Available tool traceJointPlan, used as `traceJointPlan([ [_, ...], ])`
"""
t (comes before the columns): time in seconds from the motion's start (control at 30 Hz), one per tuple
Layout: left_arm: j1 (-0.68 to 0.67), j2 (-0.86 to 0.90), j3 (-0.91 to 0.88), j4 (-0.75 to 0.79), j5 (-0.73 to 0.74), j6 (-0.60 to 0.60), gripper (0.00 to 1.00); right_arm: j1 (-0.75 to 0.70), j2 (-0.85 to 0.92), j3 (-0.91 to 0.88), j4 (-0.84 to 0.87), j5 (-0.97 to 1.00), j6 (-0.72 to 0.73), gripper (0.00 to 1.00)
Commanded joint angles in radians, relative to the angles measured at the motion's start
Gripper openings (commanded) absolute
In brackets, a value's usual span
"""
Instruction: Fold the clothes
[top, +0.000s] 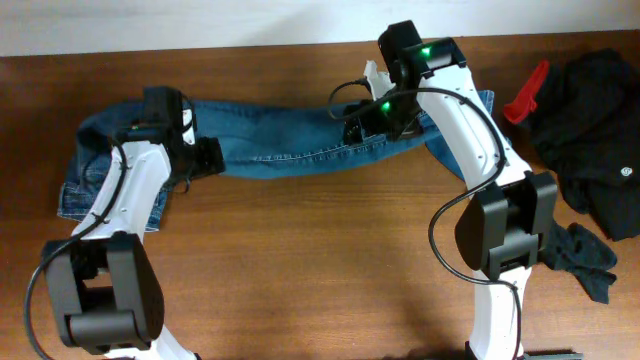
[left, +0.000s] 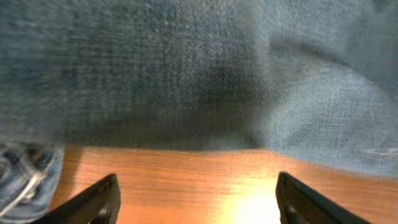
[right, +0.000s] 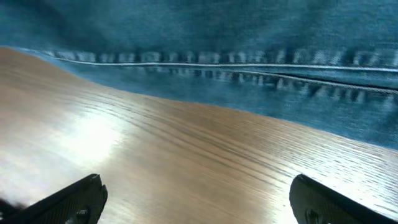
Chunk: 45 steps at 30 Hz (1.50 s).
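Jeans: medium-blue denim, laid out long across the far half of the table, running left to right; bunched and doubled over toward the table's left end, a narrower band through the middle, pale seam stitching along the near edge

Left gripper: low over the table's left part, fingers spread wide, bare wood between them, nothing held; denim edge lies just beyond the fingertips, a fold of paler fabric at the lower left of the wrist view

Right gripper: low over the table's far right-centre, fingers wide apart, empty; bare wood under it, stitched hem of the jeans just ahead

Table's right end: heap of black clothing, a red object beside it, a dark cloth nearer the front edge
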Motion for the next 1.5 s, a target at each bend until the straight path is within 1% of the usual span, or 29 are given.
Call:
traceJointPlan([
  [0.0,-0.003,0.006,-0.05,0.126,0.025,-0.058,0.81,-0.005,0.003,-0.003,0.004,-0.047,0.012,0.99],
  [0.03,-0.003,0.007,-0.062,0.162,0.013,-0.058,0.81,-0.005,0.003,-0.003,0.004,-0.047,0.012,0.99],
  [0.1,-0.003,0.007,-0.069,0.208,0.004,-0.058,0.75,-0.005,0.003,-0.003,0.004,-0.047,0.012,0.99],
  [0.13,-0.003,0.007,-0.069,0.227,0.005,-0.058,0.7,-0.005,0.003,-0.003,0.004,-0.047,0.011,0.99],
  [0.23,-0.004,0.007,-0.069,0.304,0.004,-0.057,0.52,-0.005,0.003,-0.003,0.004,-0.047,0.011,0.99],
  [0.27,-0.004,0.007,-0.069,0.321,0.005,-0.053,0.33,-0.005,0.003,-0.003,0.004,-0.047,0.012,0.99],
  [0.3,-0.003,0.007,-0.069,0.328,0.005,-0.052,0.09,-0.005,0.003,-0.003,0.004,-0.047,0.012,0.99],
  [0.33,-0.003,0.007,-0.068,0.337,0.004,-0.049,0.0,-0.005,0.003,-0.003,0.004,-0.047,0.011,0.99],
  [0.47,-0.003,-0.008,-0.019,0.348,0.006,-0.02,0.01,-0.005,0.003,-0.003,0.0,-0.047,0.011,0.99],
  [0.57,-0.003,-0.057,0.089,0.309,0.005,0.04,0.01,-0.005,0.003,-0.003,-0.003,-0.046,-0.01,0.99],
  [0.67,-0.003,-0.108,0.245,0.293,0.004,0.113,0.01,-0.005,0.003,-0.003,-0.003,-0.021,-0.037,0.99],
  [0.77,-0.004,-0.112,0.364,0.295,0.004,0.127,0.01,-0.005,0.003,-0.003,-0.006,-0.019,-0.042,0.99],
  [0.83,-0.002,-0.109,0.399,0.317,-0.005,0.127,0.01,-0.005,0.003,-0.003,-0.011,-0.003,-0.045,0.99],
  [0.97,-0.001,-0.098,0.402,0.343,-0.066,0.143,0.0,-0.005,0.003,-0.003,-0.023,0.084,-0.044,0.99],
  [1.0,-0.001,-0.079,0.402,0.318,-0.067,0.166,0.0,-0.005,0.003,-0.003,-0.023,0.102,-0.043,0.99],
  [1.13,-0.001,-0.015,0.402,0.245,-0.087,0.183,0.01,-0.005,0.003,-0.004,-0.023,0.135,-0.04,0.99],
  [1.17,-0.001,0.001,0.402,0.235,-0.087,0.195,0.02,-0.005,0.004,-0.006,-0.023,0.138,-0.04,0.99],
  [1.23,-0.001,0.041,0.402,0.208,-0.117,0.198,0.15,-0.005,0.004,-0.014,-0.027,0.139,-0.041,0.99],
  [1.27,-0.001,0.05,0.402,0.199,-0.123,0.198,0.19,-0.005,0.004,-0.018,-0.027,0.14,-0.041,0.99],
  [1.3,-0.001,0.061,0.402,0.183,-0.136,0.198,0.35,-0.005,0.004,-0.033,-0.03,0.151,-0.041,0.99],
  [1.37,-0.001,0.063,0.402,0.171,-0.137,0.198,0.52,-0.005,0.004,-0.053,-0.036,0.164,-0.041,0.99],
  [1.43,-0.001,0.055,0.402,0.159,-0.138,0.212,0.73,-0.005,0.004,-0.079,-0.036,0.164,-0.041,0.99],
  [1.47,-0.001,0.047,0.402,0.142,-0.138,0.212,0.76,-0.005,0.004,-0.092,-0.035,0.164,-0.041,0.99],
])
